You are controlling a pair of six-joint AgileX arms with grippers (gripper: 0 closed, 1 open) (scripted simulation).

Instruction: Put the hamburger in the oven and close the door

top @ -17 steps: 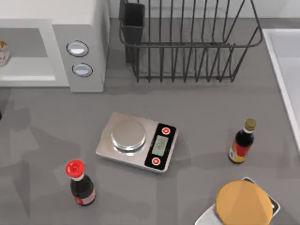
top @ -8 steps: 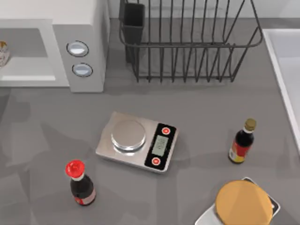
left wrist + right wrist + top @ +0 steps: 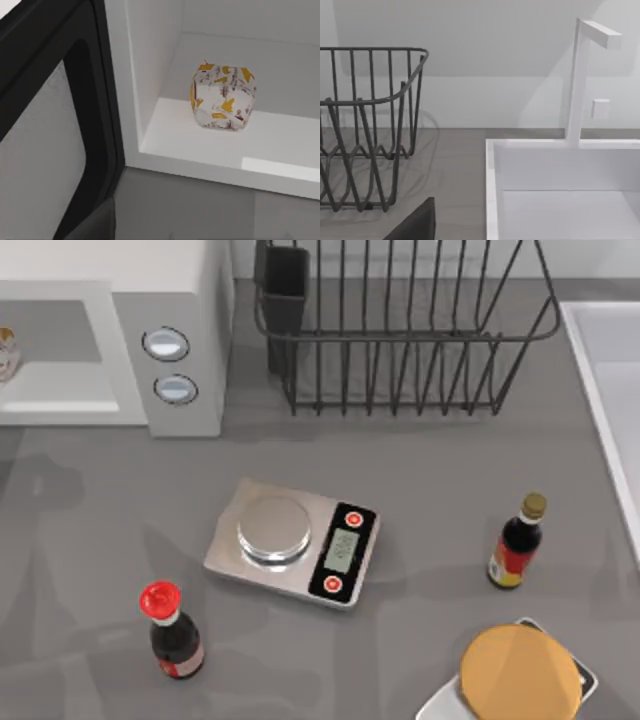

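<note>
Left wrist view: hamburger [image 3: 223, 96] sits inside the oven [image 3: 150, 75]; open door [image 3: 55, 130] swings left, near my left arm. Tool state: cannot tell.

Left wrist at open cavity.

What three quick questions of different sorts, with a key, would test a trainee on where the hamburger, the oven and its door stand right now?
1. True or false: the hamburger lies inside the oven.
2. The door is: A) open B) shut.
3. Fill in: between the two sauce bottles on the table sits a kitchen ____.

Key: 1 true; 2 A; 3 scale.
</note>
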